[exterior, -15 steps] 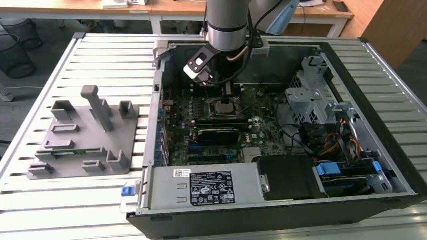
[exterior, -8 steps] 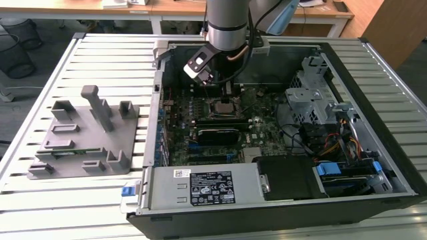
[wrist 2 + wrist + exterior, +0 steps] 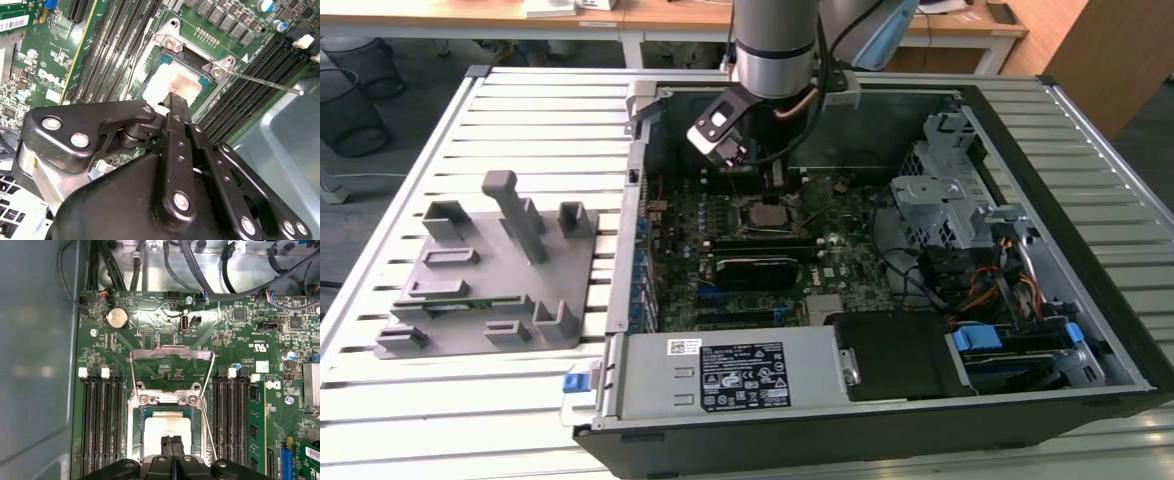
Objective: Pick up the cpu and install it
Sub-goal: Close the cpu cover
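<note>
Cpu in its socket beneath the closed, empty claw; open case on a slatted table.

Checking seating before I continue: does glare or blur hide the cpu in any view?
Both wrist views: glare washes out the silvery-grey square cpu, its green edges sharp, the black claw covering one edge. Exterior view: the metal-framed socket is dim under the grey robot arm.

Computer case, motherboard, grey fixture (on slatted table)
</note>
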Available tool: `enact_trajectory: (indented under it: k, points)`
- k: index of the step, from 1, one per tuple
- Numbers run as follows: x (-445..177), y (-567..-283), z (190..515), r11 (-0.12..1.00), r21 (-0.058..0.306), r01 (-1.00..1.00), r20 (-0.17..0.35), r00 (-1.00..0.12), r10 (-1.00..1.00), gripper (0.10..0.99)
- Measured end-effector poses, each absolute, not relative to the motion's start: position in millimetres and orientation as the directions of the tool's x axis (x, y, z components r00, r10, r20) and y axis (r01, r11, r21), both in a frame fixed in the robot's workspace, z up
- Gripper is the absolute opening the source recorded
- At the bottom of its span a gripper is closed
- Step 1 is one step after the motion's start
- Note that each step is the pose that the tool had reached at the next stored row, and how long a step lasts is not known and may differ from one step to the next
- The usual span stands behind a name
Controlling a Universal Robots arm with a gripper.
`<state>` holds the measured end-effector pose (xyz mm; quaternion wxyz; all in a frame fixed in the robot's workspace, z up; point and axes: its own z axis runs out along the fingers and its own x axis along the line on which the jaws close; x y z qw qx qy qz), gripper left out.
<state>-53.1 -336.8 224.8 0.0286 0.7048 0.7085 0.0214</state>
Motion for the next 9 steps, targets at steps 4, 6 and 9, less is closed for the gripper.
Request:
enact_trajectory:
  k: [4,6,9]
  points:
    - [-53.1,-336.8,227.6,0.006,0.071,0.997,-0.010,-0.005,1.000,0.106]
    - [-53.1,-336.8,228.4,0.006,0.071,0.997,-0.010,-0.005,1.000,0.106]
    - [-53.2,-336.8,229.1,0.006,0.071,0.997,-0.009,-0.005,1.000,0.106]
